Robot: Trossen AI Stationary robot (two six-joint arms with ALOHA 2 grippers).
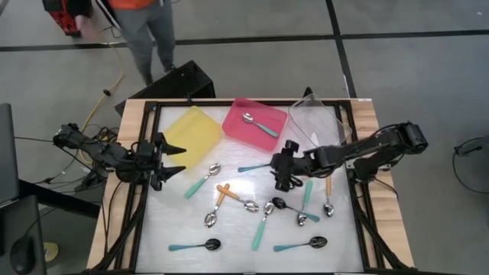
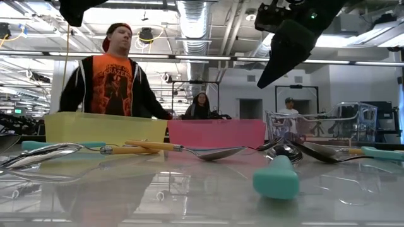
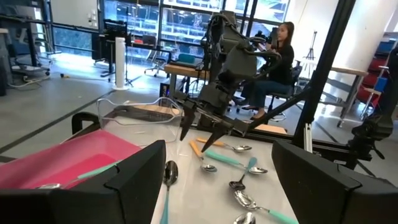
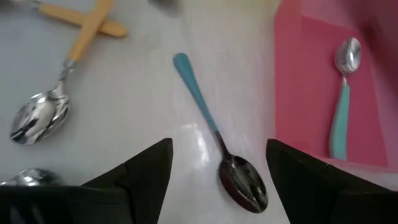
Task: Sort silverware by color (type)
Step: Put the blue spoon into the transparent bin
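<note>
Several spoons with teal or orange handles lie flat and scattered on the white table top. One teal-handled spoon lies inside the pink tray. My right gripper hovers open over the table's middle, slanting down. A teal-handled spoon with a dark bowl lies on the table below it, between the two fingers and untouched. My left gripper waits open and level beside the yellow tray, holding nothing.
A clear tray stands at the far right, next to the pink one. Two crossed orange-handled spoons lie near the table's middle. A black frame edges the table. A person stands beyond the far edge.
</note>
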